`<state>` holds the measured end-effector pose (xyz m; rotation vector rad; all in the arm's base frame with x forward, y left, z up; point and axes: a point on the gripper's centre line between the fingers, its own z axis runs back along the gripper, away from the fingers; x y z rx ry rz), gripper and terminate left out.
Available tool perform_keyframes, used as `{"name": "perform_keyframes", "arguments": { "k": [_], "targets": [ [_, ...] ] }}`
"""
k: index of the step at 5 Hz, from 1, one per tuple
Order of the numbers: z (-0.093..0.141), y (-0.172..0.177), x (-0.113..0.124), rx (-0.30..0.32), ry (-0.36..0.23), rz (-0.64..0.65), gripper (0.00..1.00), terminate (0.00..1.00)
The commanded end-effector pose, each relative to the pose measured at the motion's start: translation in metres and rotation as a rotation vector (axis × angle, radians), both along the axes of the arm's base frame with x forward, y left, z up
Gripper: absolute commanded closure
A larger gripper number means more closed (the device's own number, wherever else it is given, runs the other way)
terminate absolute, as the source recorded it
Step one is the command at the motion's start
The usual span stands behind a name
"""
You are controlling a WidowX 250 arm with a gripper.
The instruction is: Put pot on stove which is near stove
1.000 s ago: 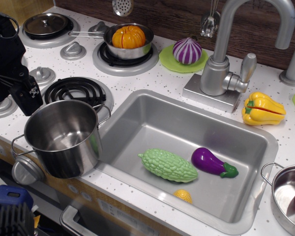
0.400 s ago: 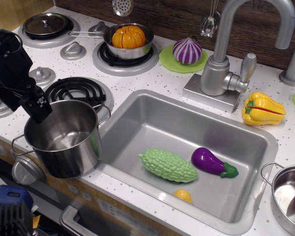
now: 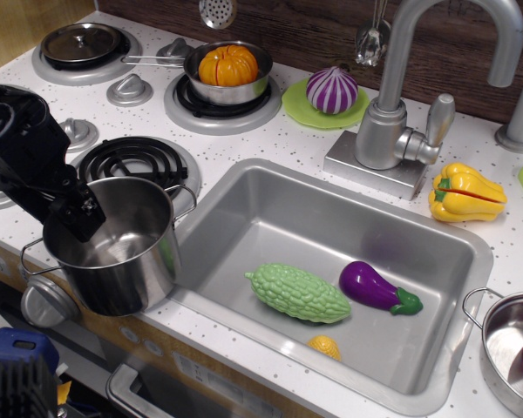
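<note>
The tall shiny stainless-steel cylinder pot point(image 3: 113, 248) with thin wire loop handles stands at the front left edge of the white speckled desk point(image 3: 270, 139), just in front of the round black-coil stove point(image 3: 138, 161) in its silver-grey ring, overlapping the ring's near edge. The black end effector point(image 3: 77, 216) reaches down over the pot's left rim, its tip inside the mouth; whether its jaws grip the rim, I cannot tell. The grey metal sink point(image 3: 331, 239) lies just right of the pot.

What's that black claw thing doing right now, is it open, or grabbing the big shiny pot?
Gripper: down at the near-left rim of the pot, tip over the rim. Whether it is open or clamped on the rim cannot be told from this view.
</note>
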<state>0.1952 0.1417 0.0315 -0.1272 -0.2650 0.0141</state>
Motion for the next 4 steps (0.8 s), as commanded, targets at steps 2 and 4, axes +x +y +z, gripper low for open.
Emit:
{"name": "perform_keyframes", "arguments": {
  "k": [2, 4],
  "targets": [
    [0.015, 0.000, 0.001, 0.016, 0.007, 0.037, 1.00, 0.00],
    [0.055, 0.017, 0.019, 0.091, -0.002, 0.001, 1.00, 0.00]
  ]
}}
